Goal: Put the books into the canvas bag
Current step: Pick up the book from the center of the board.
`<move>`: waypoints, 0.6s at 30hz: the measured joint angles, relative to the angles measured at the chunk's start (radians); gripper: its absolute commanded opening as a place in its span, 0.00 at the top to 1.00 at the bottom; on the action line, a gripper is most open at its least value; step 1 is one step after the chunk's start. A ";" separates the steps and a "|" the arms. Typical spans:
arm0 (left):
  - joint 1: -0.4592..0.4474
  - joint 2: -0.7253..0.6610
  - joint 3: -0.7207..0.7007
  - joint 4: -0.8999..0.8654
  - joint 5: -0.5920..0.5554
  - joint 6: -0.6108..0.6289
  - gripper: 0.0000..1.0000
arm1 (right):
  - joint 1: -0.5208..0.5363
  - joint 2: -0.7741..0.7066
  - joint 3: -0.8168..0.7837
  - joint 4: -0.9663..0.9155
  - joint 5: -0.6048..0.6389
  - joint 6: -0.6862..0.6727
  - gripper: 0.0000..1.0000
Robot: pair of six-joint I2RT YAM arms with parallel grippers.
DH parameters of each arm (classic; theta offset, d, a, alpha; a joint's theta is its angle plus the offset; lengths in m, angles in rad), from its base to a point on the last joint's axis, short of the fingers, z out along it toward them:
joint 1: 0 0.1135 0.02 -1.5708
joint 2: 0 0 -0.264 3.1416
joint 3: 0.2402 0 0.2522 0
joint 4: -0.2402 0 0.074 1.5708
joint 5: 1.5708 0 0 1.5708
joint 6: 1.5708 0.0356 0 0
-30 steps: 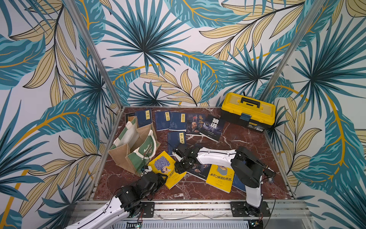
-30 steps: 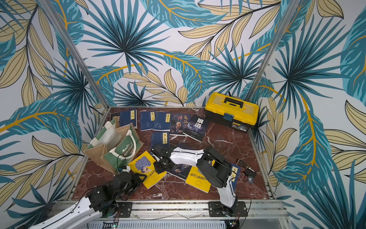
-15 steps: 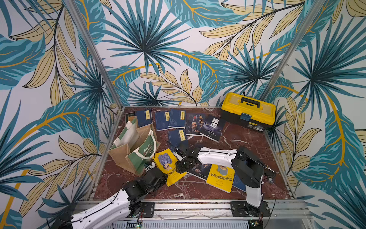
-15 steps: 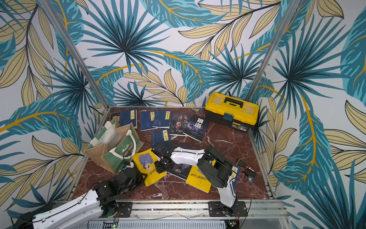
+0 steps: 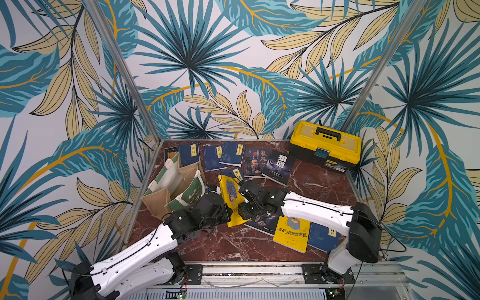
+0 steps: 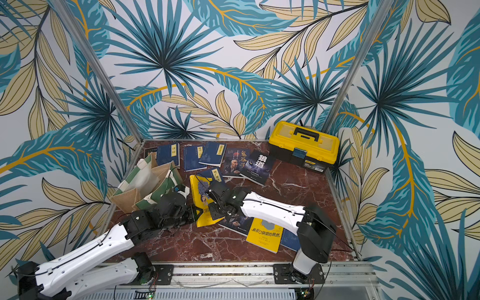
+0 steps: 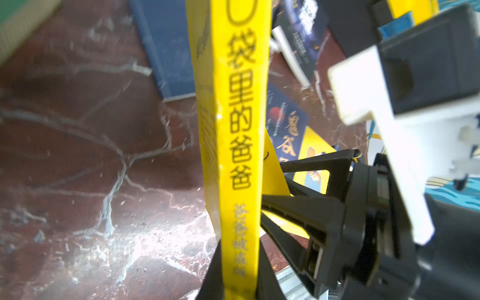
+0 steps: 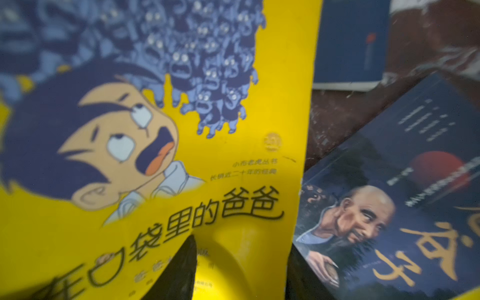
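Note:
A yellow cartoon book [image 5: 230,193] [image 6: 200,194] stands on edge mid-table, right of the canvas bag [image 5: 155,205] [image 6: 124,200], which sits open-mouthed at the left. My left gripper [image 7: 240,259] [image 5: 226,211] is shut on the book's spine [image 7: 233,130]. My right gripper [image 8: 241,249] [image 5: 242,205] is open on the book's other side, its jaws wide apart astride the bent cover [image 8: 181,155]. Navy books [image 5: 230,153] and dark portrait books [image 5: 255,162] lie at the back. Another yellow book [image 5: 292,231] lies flat at the front right.
A yellow-and-black toolbox [image 5: 324,145] [image 6: 302,146] stands at the back right corner. A dark portrait book [image 8: 389,220] lies under my right arm [image 5: 317,210]. Metal posts and patterned walls close in the marble table [image 5: 233,246]; bare marble shows along the front.
My left arm has come forward from the front edge and shut on the yellow book's spine. The book has risen from lying tilted to standing on edge. My right gripper's jaws have widened.

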State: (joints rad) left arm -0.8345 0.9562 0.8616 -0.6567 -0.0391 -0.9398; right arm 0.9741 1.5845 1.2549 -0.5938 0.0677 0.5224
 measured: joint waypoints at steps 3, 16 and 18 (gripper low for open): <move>0.000 0.046 0.153 -0.076 -0.030 0.130 1.00 | 0.000 -0.084 0.000 -0.008 0.046 0.005 0.43; 0.117 0.146 0.698 -0.375 -0.240 0.642 1.00 | 0.014 -0.209 0.063 0.049 0.133 0.054 0.37; 0.137 0.143 0.762 -0.405 -0.298 0.715 1.00 | 0.014 -0.173 0.103 0.050 0.128 0.062 0.36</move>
State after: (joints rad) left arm -0.6975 1.0996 1.6234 -1.0615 -0.3374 -0.2245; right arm 0.9882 1.4113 1.3582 -0.5438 0.1959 0.5842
